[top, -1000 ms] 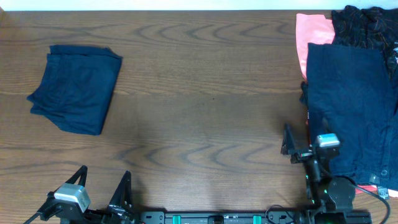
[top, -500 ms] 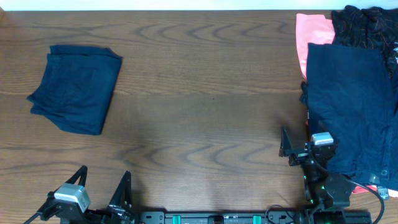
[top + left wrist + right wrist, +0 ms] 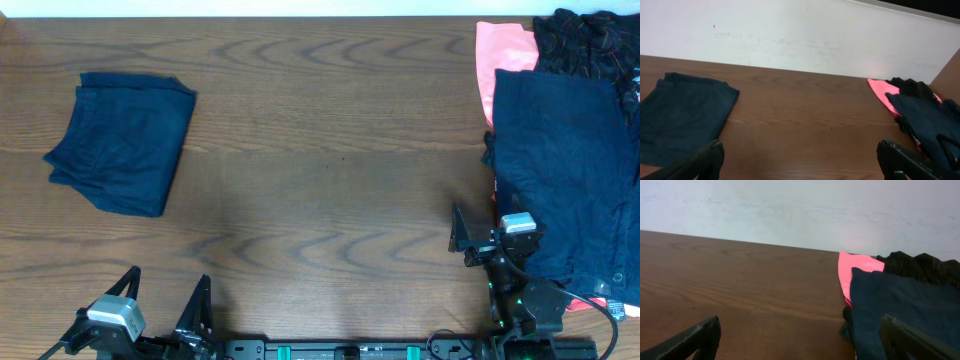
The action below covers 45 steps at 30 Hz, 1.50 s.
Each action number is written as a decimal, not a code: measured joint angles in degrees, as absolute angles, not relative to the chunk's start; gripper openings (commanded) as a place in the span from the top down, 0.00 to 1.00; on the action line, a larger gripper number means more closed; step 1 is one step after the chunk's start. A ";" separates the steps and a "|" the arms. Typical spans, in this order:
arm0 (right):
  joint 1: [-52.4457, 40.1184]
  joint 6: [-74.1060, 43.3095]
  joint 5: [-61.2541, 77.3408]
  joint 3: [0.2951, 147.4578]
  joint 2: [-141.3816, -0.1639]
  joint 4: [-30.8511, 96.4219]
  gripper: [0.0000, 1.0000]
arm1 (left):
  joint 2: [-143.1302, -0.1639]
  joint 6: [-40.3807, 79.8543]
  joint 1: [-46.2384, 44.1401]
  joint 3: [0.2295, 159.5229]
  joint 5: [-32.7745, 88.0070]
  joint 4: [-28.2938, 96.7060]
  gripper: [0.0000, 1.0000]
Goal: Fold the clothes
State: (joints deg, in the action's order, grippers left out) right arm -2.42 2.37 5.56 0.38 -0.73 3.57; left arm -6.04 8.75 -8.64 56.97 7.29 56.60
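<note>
A folded navy garment [image 3: 122, 142] lies at the table's left; it also shows in the left wrist view [image 3: 680, 115]. At the right edge lies a pile: a large navy garment [image 3: 565, 170] on top, a salmon-pink one [image 3: 502, 60] under it, a black patterned one [image 3: 590, 40] behind. The right wrist view shows the same navy [image 3: 905, 310], pink [image 3: 855, 272] and black [image 3: 915, 264] cloths. My left gripper [image 3: 165, 310] is open and empty at the front left. My right gripper [image 3: 478, 238] is open and empty, next to the pile's left edge.
The wooden table [image 3: 330, 150] spreads between the folded garment and the pile. A white wall [image 3: 790, 35] runs behind the far edge. The arm bases stand along the front edge.
My right gripper has barely moved. The left arm and the clothes have not moved.
</note>
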 measured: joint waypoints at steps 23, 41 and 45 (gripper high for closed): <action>-2.42 2.39 5.58 0.38 -0.73 3.60 0.01 | -4.23 4.21 -8.03 27.73 -1.13 35.86 0.02; -2.42 2.39 5.58 0.38 -0.73 3.64 0.01 | -0.75 2.72 -7.97 0.36 -4.56 -1.23 0.02; -2.42 2.39 5.58 0.38 -0.73 3.57 0.01 | -0.58 2.72 -7.97 0.78 -4.64 0.43 0.02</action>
State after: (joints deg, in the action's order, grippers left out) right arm -2.42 2.39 5.58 0.38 -0.73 3.57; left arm -0.58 2.72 -7.97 0.78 -4.64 0.43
